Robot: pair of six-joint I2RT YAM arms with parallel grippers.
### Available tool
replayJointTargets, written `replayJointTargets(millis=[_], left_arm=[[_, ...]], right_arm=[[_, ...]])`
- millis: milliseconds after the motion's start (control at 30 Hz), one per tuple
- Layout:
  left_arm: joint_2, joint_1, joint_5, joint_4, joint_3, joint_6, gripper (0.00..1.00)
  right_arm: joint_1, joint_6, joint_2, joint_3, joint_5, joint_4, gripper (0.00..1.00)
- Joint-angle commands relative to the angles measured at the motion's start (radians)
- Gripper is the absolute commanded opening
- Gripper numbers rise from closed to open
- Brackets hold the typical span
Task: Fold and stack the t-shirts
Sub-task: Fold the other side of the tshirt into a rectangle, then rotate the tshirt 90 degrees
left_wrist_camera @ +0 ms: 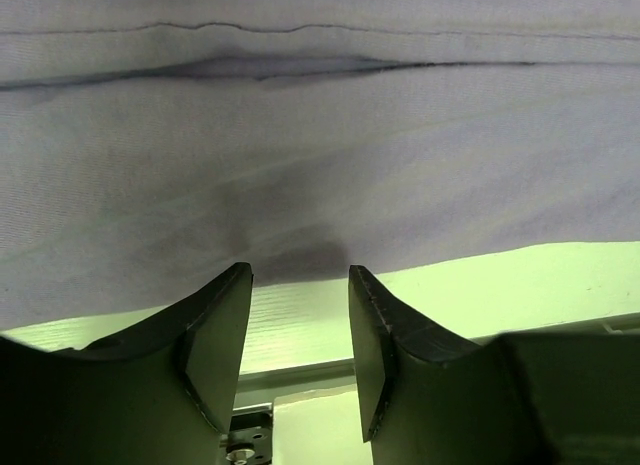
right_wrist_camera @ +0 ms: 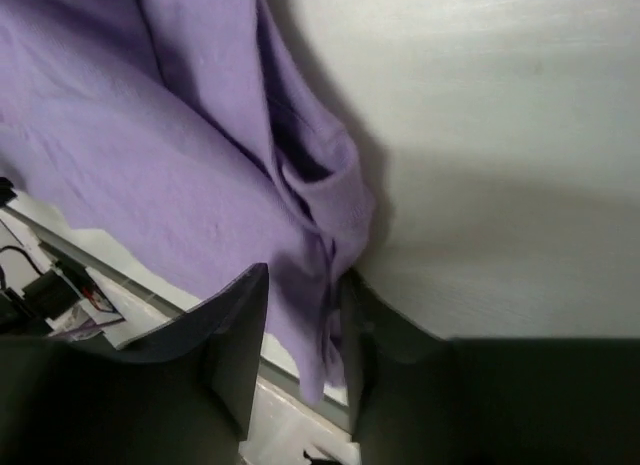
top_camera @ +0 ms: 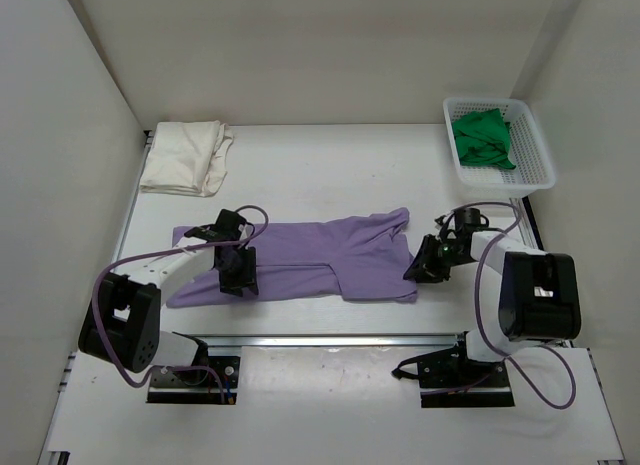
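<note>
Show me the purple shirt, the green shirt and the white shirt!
purple shirt (top_camera: 300, 255), top view, middle of its body
green shirt (top_camera: 483, 137), top view, its bunched middle
white shirt (top_camera: 185, 157), top view, middle of folded pile

A: Cloth items?
B: The lavender shirt (top_camera: 320, 255), soft matt knit, lightly creased; cream shirt (top_camera: 185, 157) and green shirt (top_camera: 482, 137) alike.
A: Hard items?
B: The basket (top_camera: 505, 179), white plastic lattice, faint sheen; table (top_camera: 330, 170), smooth matt white; left gripper (left_wrist_camera: 300, 320), matt black plastic.

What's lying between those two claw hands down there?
The lavender t-shirt, folded over on the table, fills the stretch from the left gripper to the right gripper; nothing else lies there. The top external view shows it.
</note>
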Motion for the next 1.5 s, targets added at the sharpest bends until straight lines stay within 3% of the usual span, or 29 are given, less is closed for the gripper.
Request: replayJointTargets(millis=[0, 33, 67, 233, 400, 533, 600, 667, 700, 767, 800, 833, 933, 1033, 1167, 1333, 1400, 1467], left_arm=[[-0.01, 0.025, 0.003, 0.004, -0.019, 0.023, 0.54], [-0.007, 0.031, 0.005, 0.007, -0.026, 0.024, 0.54], [-0.007, 0.039, 0.008, 0.004, -0.028, 0.021, 0.55], [-0.018, 0.024, 0.012, -0.022, 0.018, 0.023, 0.55], [-0.004, 0.021, 0.025, -0.065, 0.133, 0.018, 0.55], [0.01, 0.045, -0.011, -0.092, 0.233, 0.032, 0.56], [0.025, 0.083, -0.018, -0.089, 0.26, 0.032, 0.57], [0.046, 0.157, 0.002, -0.069, 0.264, 0.017, 0.57], [0.053, 0.163, 0.0, -0.044, 0.262, 0.009, 0.55], [0.079, 0.191, 0.005, -0.017, 0.245, -0.006, 0.5], [0.089, 0.198, 0.008, -0.004, 0.244, -0.015, 0.42], [0.099, 0.197, 0.021, 0.002, 0.241, -0.029, 0.27], [0.096, 0.151, -0.004, 0.02, 0.254, -0.055, 0.04], [0.079, 0.093, 0.008, 0.022, 0.285, -0.075, 0.01], [0.053, 0.031, 0.018, 0.011, 0.307, -0.101, 0.04], [-0.002, 0.01, 0.058, -0.018, 0.316, -0.112, 0.08], [-0.003, 0.001, 0.061, -0.042, 0.34, -0.098, 0.09], [0.014, -0.01, 0.032, -0.104, 0.372, -0.077, 0.1]], right_arm=[[0.016, 0.035, 0.044, 0.001, -0.013, 0.095, 0.22], [0.002, 0.043, 0.051, 0.004, -0.008, 0.1, 0.08], [-0.007, 0.05, 0.061, 0.005, 0.001, 0.102, 0.0], [-0.105, 0.038, 0.112, 0.143, 0.032, 0.07, 0.0], [-0.118, 0.037, 0.161, 0.313, 0.09, 0.018, 0.0], [-0.078, 0.018, 0.163, 0.412, 0.156, -0.036, 0.27], [-0.06, 0.014, 0.126, 0.423, 0.208, -0.068, 0.33], [-0.047, 0.012, 0.062, 0.388, 0.243, -0.07, 0.32], [-0.037, 0.001, 0.04, 0.38, 0.253, -0.07, 0.31], [-0.03, 0.013, 0.029, 0.345, 0.213, -0.076, 0.1], [-0.015, 0.021, 0.022, 0.317, 0.192, -0.063, 0.03], [0.012, 0.042, 0.021, 0.306, 0.149, -0.041, 0.0], [0.106, 0.095, 0.025, 0.239, 0.15, 0.046, 0.0], [0.143, 0.173, 0.093, 0.18, 0.096, 0.167, 0.0], [0.158, 0.207, 0.188, 0.208, 0.086, 0.273, 0.0], [0.164, 0.217, 0.433, 0.462, 0.112, 0.303, 0.0], [0.169, 0.224, 0.538, 0.644, 0.112, 0.274, 0.0], [0.186, 0.224, 0.686, 0.959, 0.116, 0.202, 0.0]])
